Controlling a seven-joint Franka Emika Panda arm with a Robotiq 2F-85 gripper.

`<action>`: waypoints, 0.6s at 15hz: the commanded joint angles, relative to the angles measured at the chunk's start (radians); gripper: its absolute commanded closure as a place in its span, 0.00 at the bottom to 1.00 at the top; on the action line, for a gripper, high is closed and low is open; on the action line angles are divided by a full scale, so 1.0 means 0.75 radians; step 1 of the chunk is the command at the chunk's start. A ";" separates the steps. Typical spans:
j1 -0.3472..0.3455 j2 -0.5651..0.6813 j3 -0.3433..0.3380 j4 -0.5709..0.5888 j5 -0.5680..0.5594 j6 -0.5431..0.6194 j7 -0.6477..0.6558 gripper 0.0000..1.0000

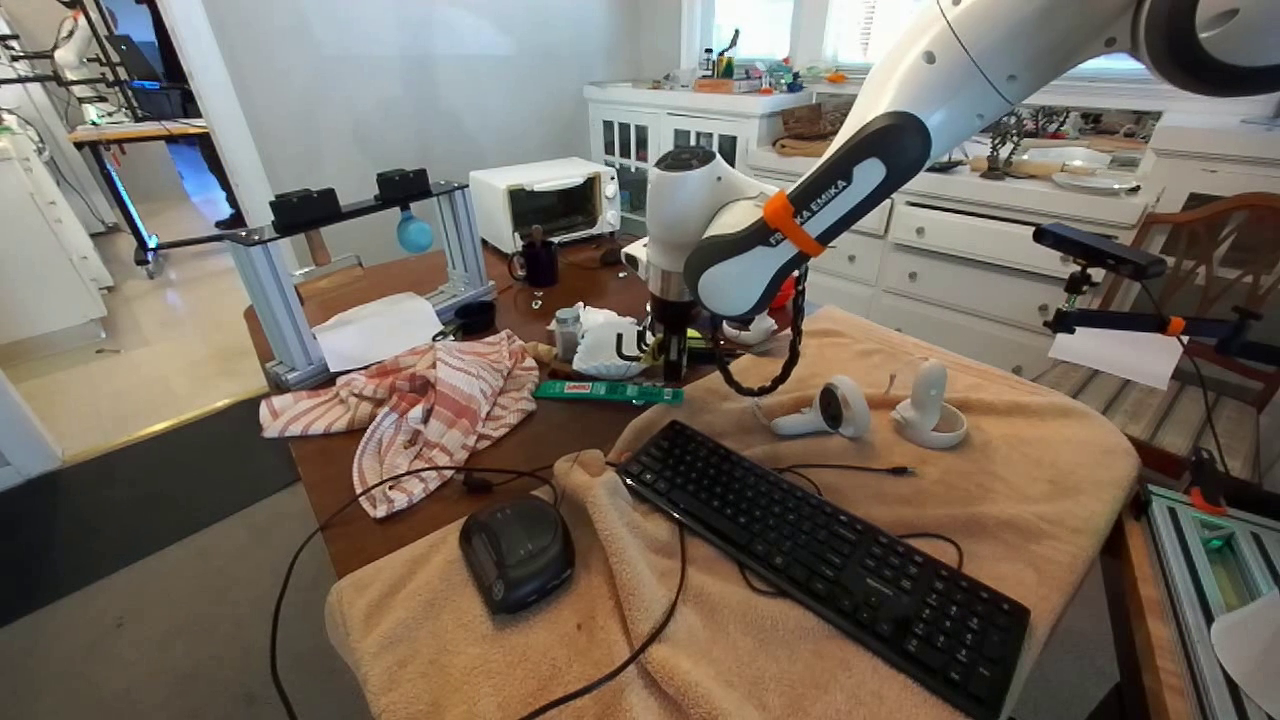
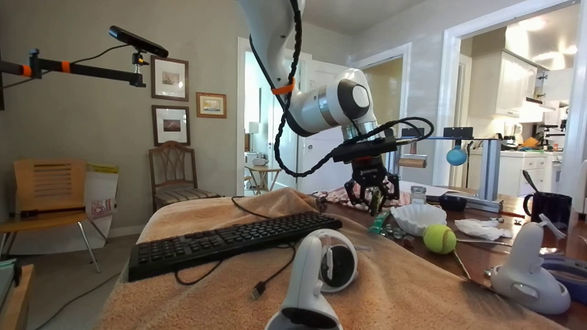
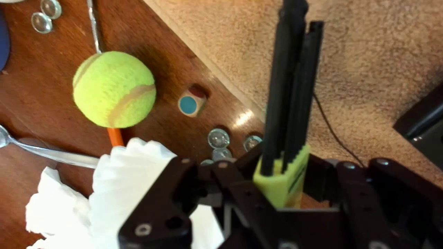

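i have the pincer (image 2: 373, 201) clenched on a yellow-green piece (image 3: 281, 185) with long black strips (image 3: 296, 93) jutting out of it, low over the brown wooden surface (image 3: 164, 121). i see a tan towel (image 1: 1000, 480) spread across much of that surface, bearing a black keyboard (image 1: 840, 555), a rounded black device (image 1: 517, 553) and two white controllers (image 1: 930, 410). on the bare wood near the pincer i find a green packet (image 1: 608, 391), a white fluted paper cup (image 2: 419, 217), a tennis ball (image 3: 114, 90) and small clear glass pieces (image 3: 218, 139); a striped cloth (image 1: 450, 390) lies crumpled by the surface's edge, near a metal frame (image 1: 270, 310) with a blue ball (image 1: 414, 234) hanging from it. farther back, a dark mug (image 1: 538, 264) stands in front of a white toaster oven (image 1: 550, 205). the room i'm watching has white drawers (image 1: 975, 240) near bright windows (image 1: 765, 20), and in an exterior view i make out framed pictures (image 2: 170, 79) on a beige wall (image 2: 82, 114), a light wooden chair (image 2: 50, 183), a darker, stripe-seated chair (image 2: 185, 196), and a doorway (image 2: 448, 91) onto a kitchen with white cabinets (image 2: 520, 87).
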 commanded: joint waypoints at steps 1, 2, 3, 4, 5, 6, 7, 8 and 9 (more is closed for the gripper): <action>-0.056 -0.005 -0.020 -0.034 0.000 0.054 -0.090 0.97; -0.072 0.002 -0.023 -0.031 0.021 0.036 -0.083 0.97; -0.079 0.007 -0.038 -0.033 0.028 0.035 -0.057 0.97; -0.090 0.007 -0.046 -0.040 0.025 0.055 -0.052 0.97; -0.105 0.001 -0.058 -0.050 0.028 0.076 -0.040 0.97; -0.117 -0.006 -0.067 -0.055 0.029 0.078 -0.034 0.97; -0.126 -0.016 -0.082 -0.060 0.026 0.079 -0.026 0.97; -0.127 -0.022 -0.099 -0.059 0.018 0.068 -0.014 0.97; -0.126 -0.030 -0.121 -0.063 0.010 0.064 0.012 0.97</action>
